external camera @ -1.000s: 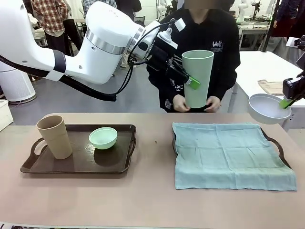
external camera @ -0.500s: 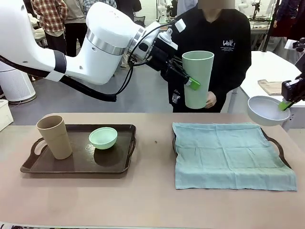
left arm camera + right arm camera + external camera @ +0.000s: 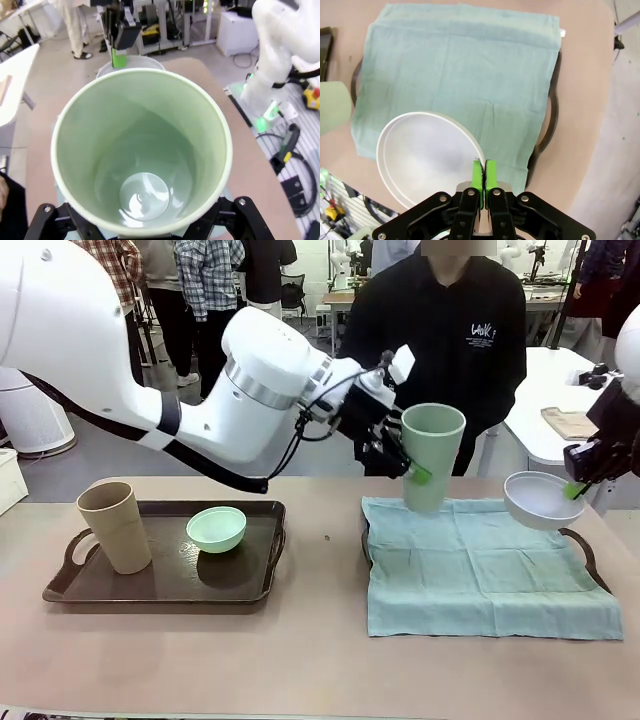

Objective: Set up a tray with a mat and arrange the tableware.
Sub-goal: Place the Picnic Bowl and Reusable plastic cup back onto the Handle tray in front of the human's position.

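Table: a smooth, matte beige tabletop [image 3: 300, 660] spanned the near ground.
Left tray: a glossy dark brown rectangular tray [image 3: 170, 585] with loop handles lay at 9 o'clock from the table's centre.
On that tray: a tan tall handleless cup [image 3: 115, 527] stood upright at its 9 o'clock end. A mint green small round bowl [image 3: 216, 529] sat near its middle, apart from the cup.
Mat: a teal creased cloth mat [image 3: 480, 570] was spread at 3 o'clock over a second dark tray [image 3: 585, 550], whose handles showed at the sides.
Left arm: it reached across the middle. The left gripper [image 3: 415, 468] was clamped on the sides of a pale green tall handleless cup [image 3: 432, 455], held slightly tilted above the mat's 11 o'clock corner.
Right arm: the right gripper [image 3: 578, 488] had its green pads pinched on the rim of a white small round bowl [image 3: 540, 498], which hung tilted above the mat's 1 o'clock corner.
Room: a person in a black top [image 3: 450, 330] stood at 12 o'clock beyond the table, with more tables and people behind.
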`<action>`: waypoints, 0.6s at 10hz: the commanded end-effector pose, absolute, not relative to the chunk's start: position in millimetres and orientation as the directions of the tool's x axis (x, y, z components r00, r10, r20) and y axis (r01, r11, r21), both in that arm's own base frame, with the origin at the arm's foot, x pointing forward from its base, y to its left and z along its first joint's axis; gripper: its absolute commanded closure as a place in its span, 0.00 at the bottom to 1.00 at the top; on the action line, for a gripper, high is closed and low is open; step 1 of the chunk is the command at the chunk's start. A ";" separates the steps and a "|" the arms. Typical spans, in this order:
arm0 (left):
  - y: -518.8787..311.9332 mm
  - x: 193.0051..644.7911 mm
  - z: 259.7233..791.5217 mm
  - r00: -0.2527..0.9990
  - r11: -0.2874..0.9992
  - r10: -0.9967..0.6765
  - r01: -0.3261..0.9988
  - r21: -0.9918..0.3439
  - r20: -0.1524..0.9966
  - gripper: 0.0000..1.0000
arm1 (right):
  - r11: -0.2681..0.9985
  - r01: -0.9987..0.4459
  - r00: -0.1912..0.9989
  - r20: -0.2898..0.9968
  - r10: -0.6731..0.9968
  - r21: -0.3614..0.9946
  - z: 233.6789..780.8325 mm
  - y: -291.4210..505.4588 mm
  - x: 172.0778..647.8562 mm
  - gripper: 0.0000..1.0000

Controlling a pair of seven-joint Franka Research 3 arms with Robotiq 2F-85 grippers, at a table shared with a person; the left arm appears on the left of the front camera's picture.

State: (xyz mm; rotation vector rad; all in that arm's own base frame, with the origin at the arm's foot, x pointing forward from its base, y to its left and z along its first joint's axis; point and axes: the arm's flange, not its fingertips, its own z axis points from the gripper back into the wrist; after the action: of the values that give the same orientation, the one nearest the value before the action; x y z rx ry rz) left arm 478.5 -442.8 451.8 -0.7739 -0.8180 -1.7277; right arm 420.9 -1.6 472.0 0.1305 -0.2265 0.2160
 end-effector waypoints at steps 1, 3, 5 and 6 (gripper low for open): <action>-437.6 477.1 466.8 -0.240 -0.230 -0.516 0.963 0.137 0.822 0.14 | 0.968 -0.221 0.950 0.248 0.187 0.115 480.9 -3.3 417.3 0.97; -437.6 477.1 466.8 -0.240 -0.230 -0.516 0.963 0.137 0.822 0.14 | 0.968 -0.221 0.950 0.248 0.187 0.115 480.9 -3.3 417.3 0.97; -439.4 492.7 435.9 -0.236 -0.237 -0.501 0.963 0.131 0.833 0.14 | 0.967 -0.233 0.956 0.205 0.209 0.101 460.2 -0.5 430.1 0.97; -442.8 498.3 419.6 -0.223 -0.262 -0.471 0.959 0.106 0.853 0.14 | 0.964 -0.240 0.957 0.195 0.216 0.112 448.2 0.9 438.8 0.97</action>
State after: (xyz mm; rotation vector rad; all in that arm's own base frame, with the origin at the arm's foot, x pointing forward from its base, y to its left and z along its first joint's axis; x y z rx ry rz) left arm 488.6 -441.7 432.6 -0.8065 -0.7923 -1.7031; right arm 424.8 -1.3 461.0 0.1320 -0.2004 0.2149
